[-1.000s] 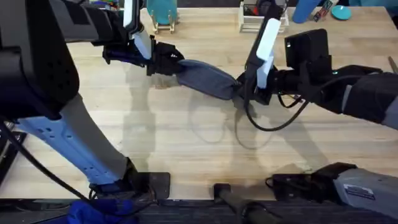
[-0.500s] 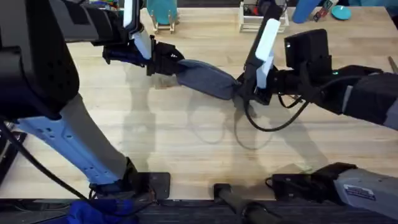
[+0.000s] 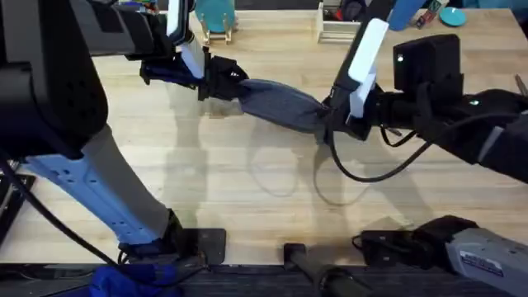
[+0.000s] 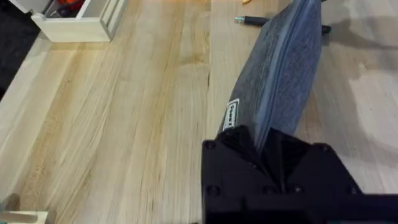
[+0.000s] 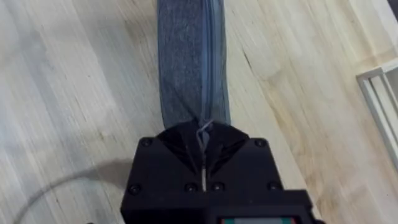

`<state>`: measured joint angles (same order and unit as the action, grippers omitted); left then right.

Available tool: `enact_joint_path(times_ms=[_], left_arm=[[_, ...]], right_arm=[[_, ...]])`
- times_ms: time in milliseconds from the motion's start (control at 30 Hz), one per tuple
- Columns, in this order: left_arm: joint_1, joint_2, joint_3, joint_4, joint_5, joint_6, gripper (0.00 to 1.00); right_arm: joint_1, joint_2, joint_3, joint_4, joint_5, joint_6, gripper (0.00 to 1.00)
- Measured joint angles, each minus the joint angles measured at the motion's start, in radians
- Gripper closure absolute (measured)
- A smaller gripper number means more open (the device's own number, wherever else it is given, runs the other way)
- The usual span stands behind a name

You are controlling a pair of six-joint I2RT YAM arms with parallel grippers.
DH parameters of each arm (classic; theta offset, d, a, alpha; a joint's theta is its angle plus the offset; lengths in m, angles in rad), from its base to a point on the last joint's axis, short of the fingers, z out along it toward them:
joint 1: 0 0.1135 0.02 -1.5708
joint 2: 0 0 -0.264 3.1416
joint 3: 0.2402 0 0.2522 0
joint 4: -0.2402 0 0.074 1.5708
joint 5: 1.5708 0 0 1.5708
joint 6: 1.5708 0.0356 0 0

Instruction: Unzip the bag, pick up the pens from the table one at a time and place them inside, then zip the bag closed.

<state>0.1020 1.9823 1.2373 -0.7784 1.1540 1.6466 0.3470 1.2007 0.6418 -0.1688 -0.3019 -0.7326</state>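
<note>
The bag (image 3: pixel 276 103) is suspended between the two arms above the far half of the table (image 3: pixel 247 190). It runs from far left to slightly nearer on the right.

Left pincer (image 3: pixel 224 82): closed on the left end of the bag. In the left wrist view the black fingers (image 4: pixel 249 146) clamp the fabric at the end carrying a small white label (image 4: pixel 231 114), and the bag (image 4: pixel 283 74) extends away from the pincer (image 4: pixel 264 146) with the zipper line running along it.

Right pincer (image 3: pixel 330 122): closed on the right end of the bag. In the right wrist view the fingers (image 5: pixel 180 146) meet at the end of the zipper (image 5: pixel 209 68), with the pull tab (image 5: pixel 204 129) held between them. The zipper reads as shut along the visible length of the bag (image 5: pixel 189 62).

A dark pen (image 4: pixel 252 20) lies on the table beyond the bag in the left wrist view, partly hidden behind the bag. A small yellow-orange tip (image 4: pixel 246 2) shows at the edge of that view; its identity cannot be determined.

A white tray (image 3: pixel 342 25) stands at the far edge of the table, beside a blue cylinder (image 3: pixel 406 12).
</note>
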Motion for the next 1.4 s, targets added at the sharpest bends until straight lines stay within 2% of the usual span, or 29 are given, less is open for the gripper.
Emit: enact_joint_path(times_ms=[400, 1100, 1400], left_arm=[[-0.001, 0.000, 0.000, 0.000, 0.002, 0.000, 0.959], [-0.009, 0.000, 0.000, -0.003, 0.035, 0.000, 0.959], [-0.009, 0.000, 0.000, -0.003, 0.035, 0.000, 0.959]], right_arm=[[0.003, -0.008, -0.002, -0.011, 0.017, 0.000, 0.970], [0.004, -0.270, -0.019, -0.036, 0.026, 0.000, 0.970], [0.004, -0.314, -0.027, -0.053, 0.044, 0.000, 0.970]])
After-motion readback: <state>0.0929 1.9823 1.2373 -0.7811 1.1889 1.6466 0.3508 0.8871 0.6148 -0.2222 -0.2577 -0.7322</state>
